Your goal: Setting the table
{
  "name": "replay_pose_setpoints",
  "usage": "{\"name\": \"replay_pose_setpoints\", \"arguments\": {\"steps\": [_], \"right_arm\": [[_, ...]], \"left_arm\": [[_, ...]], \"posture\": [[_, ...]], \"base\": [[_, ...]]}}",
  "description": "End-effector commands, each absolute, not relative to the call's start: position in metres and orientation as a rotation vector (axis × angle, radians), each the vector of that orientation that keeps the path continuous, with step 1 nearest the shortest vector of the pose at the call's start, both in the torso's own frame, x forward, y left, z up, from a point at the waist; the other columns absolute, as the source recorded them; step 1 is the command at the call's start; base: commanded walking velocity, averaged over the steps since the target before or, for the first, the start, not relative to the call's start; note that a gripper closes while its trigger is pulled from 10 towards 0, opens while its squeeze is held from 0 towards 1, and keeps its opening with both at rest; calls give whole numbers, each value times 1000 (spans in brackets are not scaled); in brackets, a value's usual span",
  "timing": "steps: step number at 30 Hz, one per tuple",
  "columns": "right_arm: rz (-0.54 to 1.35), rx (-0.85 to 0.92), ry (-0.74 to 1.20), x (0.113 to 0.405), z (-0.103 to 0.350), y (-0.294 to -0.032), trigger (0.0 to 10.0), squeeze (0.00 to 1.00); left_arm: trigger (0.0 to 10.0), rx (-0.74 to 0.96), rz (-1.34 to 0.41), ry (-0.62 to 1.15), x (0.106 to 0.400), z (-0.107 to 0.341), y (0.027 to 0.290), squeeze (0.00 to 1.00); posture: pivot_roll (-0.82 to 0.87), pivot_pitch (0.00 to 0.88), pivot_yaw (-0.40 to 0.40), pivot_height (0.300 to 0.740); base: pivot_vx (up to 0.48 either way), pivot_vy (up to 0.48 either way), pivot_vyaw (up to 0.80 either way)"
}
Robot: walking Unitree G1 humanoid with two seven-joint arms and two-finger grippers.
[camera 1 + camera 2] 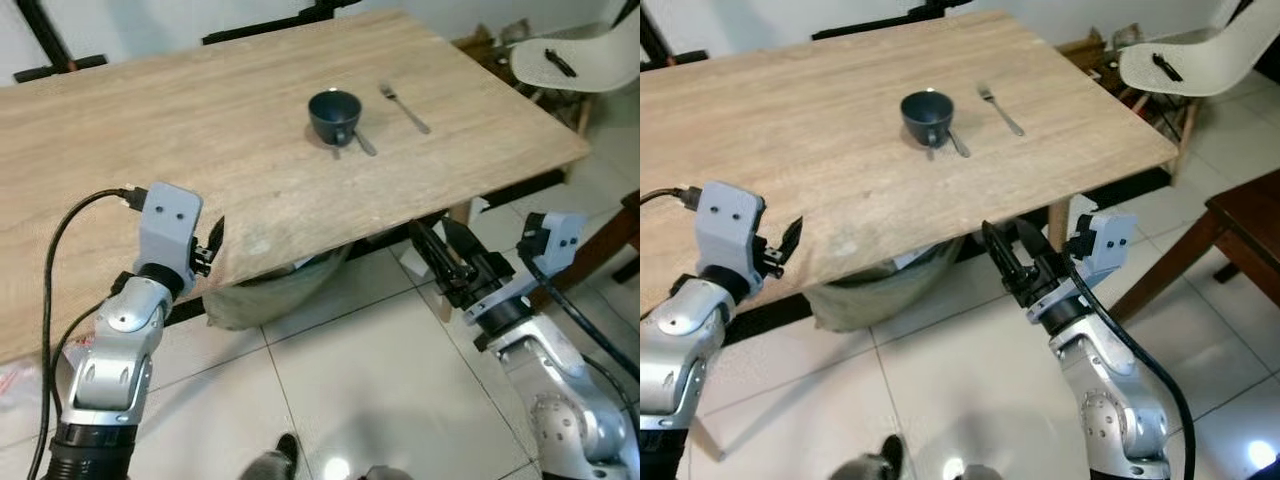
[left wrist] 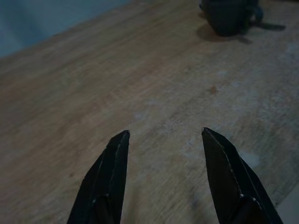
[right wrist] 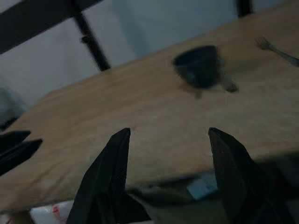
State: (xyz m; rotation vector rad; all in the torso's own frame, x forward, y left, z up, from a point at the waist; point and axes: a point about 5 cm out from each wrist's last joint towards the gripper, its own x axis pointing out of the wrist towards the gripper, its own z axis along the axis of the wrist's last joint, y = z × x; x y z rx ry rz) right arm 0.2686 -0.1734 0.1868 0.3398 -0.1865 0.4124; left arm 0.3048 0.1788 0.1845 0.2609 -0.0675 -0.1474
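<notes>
A dark blue cup (image 1: 334, 114) stands on the wooden table (image 1: 180, 150) toward its far right part, with a spoon (image 1: 362, 142) lying against its near side. A fork (image 1: 404, 108) lies just right of the cup. My left gripper (image 1: 214, 243) is open at the table's near edge, well short of the cup (image 2: 229, 16). My right gripper (image 1: 440, 242) is open too, held low beside the table's near right edge, pointing toward the cup (image 3: 198, 65) and fork (image 3: 275, 50).
A white chair (image 1: 575, 55) with a dark object on its seat stands past the table's right end. A sack-like bag (image 1: 275, 290) sits under the table on the tiled floor. A dark wooden piece of furniture (image 1: 1240, 230) is at the right.
</notes>
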Motion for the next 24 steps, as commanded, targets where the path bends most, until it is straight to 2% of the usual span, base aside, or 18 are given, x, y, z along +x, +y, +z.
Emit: {"name": "replay_pose_setpoints", "arguments": {"steps": [1,12,24], "right_arm": [[417,349,-163,267,182,-172,10000,0],[415,339,-164,269,182,-172,10000,0],[379,341,-165,271,181,-175,10000,0]], "left_arm": [[10000,267,-132,-37,304,179,184,31],[10000,291,-94,-16,307,176,185,27],[10000,305,-49,-11,312,175,186,24]], "posture": [[-84,58,62,740],[-83,48,58,740],[-84,49,58,740]], "base": [[0,0,769],[0,0,760],[0,0,0]]}}
